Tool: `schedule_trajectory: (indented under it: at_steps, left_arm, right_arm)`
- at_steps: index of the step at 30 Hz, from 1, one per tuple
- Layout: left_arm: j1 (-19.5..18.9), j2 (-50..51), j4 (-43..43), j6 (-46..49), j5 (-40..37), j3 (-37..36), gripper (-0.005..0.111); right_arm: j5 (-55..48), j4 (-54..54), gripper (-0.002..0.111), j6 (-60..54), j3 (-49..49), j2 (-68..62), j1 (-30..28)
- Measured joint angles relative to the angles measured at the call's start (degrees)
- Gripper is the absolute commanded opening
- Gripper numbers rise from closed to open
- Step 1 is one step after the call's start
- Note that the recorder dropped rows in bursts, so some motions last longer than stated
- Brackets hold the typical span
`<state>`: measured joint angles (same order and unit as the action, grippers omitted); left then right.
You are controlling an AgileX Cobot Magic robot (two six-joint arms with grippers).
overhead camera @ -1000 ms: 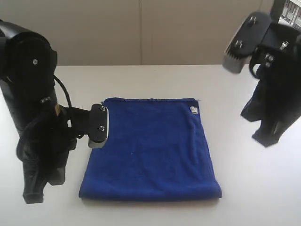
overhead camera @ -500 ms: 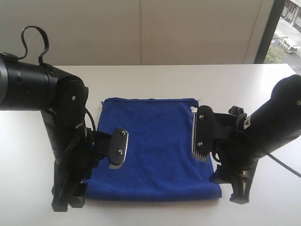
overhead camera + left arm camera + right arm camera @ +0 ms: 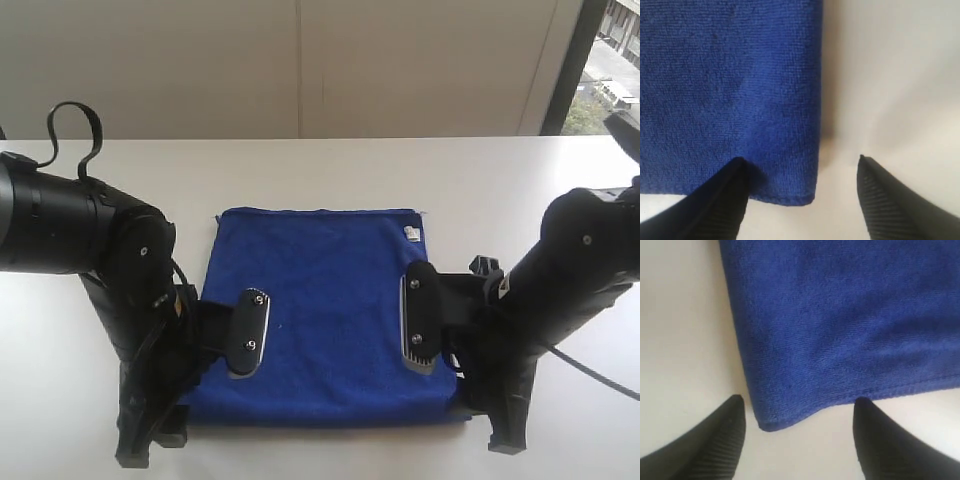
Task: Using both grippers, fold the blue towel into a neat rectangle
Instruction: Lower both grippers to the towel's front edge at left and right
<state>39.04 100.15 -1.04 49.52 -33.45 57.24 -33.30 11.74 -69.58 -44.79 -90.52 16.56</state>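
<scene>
The blue towel (image 3: 325, 300) lies flat on the white table (image 3: 320, 165), folded into a rough rectangle, its small white tag (image 3: 411, 234) at the far right corner. My left gripper (image 3: 150, 445) is low over the towel's near left corner (image 3: 800, 192) and stands open, one finger over the cloth, the other over bare table. My right gripper (image 3: 490, 430) is low at the near right corner (image 3: 767, 422), also open, its fingers straddling that corner. Nothing is held in either.
The table runs on below the grippers to the bottom of the exterior view. A wall (image 3: 300, 60) stands behind the table, with a window (image 3: 610, 70) at the far right.
Both arms have swung down from raised positions at the sides onto the towel's near corners. The towel has not moved.
</scene>
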Motion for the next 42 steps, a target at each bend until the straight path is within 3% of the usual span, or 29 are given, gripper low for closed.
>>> schedule_trajectory:
  at_steps: [6,12,18,24,33,36,42]
  left_arm:
    - [0.00,0.00,0.00,0.14,1.62,0.00,0.065]
    - [0.00,0.15,0.00,0.27,1.62,0.00,0.051]
    - [0.00,1.75,0.00,0.27,1.62,0.00,0.050]
    - [0.00,2.26,0.00,0.27,1.71,0.00,0.050]
    - [0.00,2.26,0.00,0.27,1.59,0.00,0.048]
    - [0.00,2.26,0.00,0.27,1.69,0.00,0.037]
    - [0.00,2.26,0.00,-0.69,0.13,0.00,0.000]
  right_arm:
    - [0.14,0.14,0.060,-2.86,0.00,-2.16,0.00]
    - [2.11,1.15,0.060,-3.67,0.00,-4.61,0.00]
    - [2.73,1.49,0.057,-4.91,0.00,-5.25,0.46]
    - [2.86,1.92,0.048,-5.13,0.00,-5.98,2.03]
    - [2.41,2.42,0.021,-5.13,0.00,-6.43,2.30]
    - [1.39,2.42,0.014,-5.13,0.00,-7.43,2.30]
    - [-1.01,2.64,0.003,-5.13,-0.11,-7.97,2.30]
